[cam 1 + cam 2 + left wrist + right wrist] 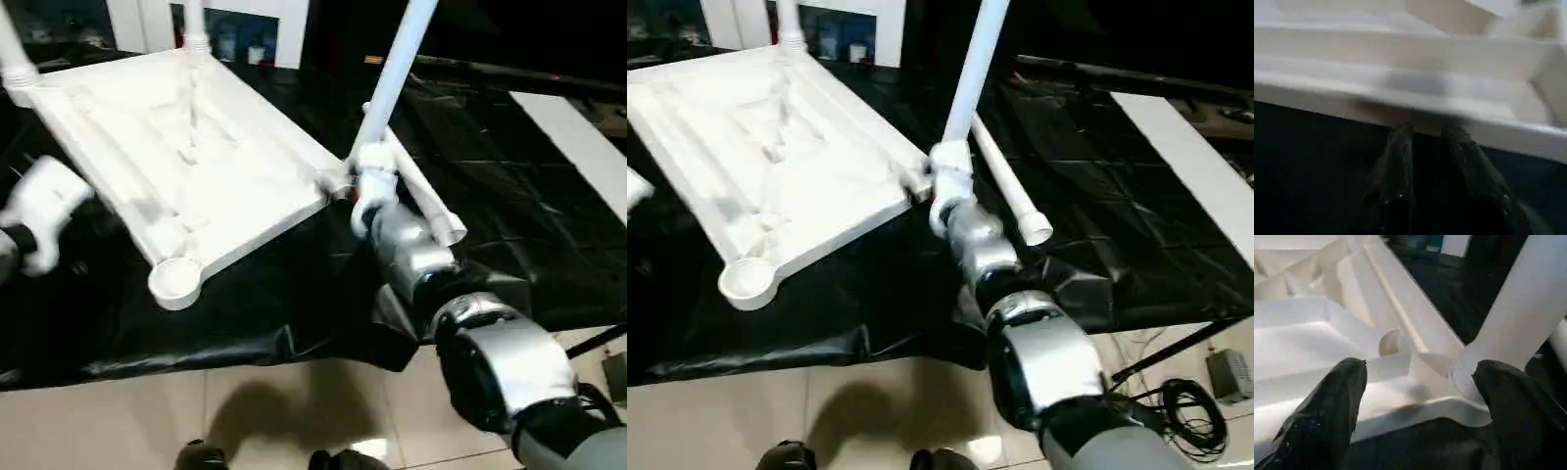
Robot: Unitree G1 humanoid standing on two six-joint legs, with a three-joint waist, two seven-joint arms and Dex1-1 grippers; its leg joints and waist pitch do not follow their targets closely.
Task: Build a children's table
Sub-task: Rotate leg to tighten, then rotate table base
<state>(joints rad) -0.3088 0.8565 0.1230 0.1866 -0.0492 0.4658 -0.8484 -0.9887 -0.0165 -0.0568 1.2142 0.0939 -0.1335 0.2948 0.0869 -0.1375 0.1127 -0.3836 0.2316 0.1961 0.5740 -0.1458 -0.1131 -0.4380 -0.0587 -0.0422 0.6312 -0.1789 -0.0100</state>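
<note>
**Turning the top to bring round the socket for the fourth leg**

While the top (196, 147) lies ribs-up on the black-draped table (509, 245), two legs already rise from its far corners, at about 10 and 12 o'clock in the head view, and a third leg (397, 69) stands upright at the near right corner, toward 2 o'clock. A fourth leg (1011, 191) lies loose on the cloth just beside that corner. One socket (176, 279), at 7 o'clock, is empty.

The step in hand looks to be turning the top to bring the empty socket round for the fourth leg. In the right wrist view its foot sits at the corner socket (1464, 377), and the tube stands in it, so I judge it fully home. The right gripper (1418, 382) has its fingers (1332, 401) spread wide, one to each side of that corner, pinching nothing.

The third leg already stands seated and needs no straightening. The left gripper (1427, 147), fingers nearly together with only a narrow gap and holding nothing, points at the top's side wall (1400, 93); pressed there, it could help turn the top on the cloth. Keep clear of the loose leg, which may roll.
</note>
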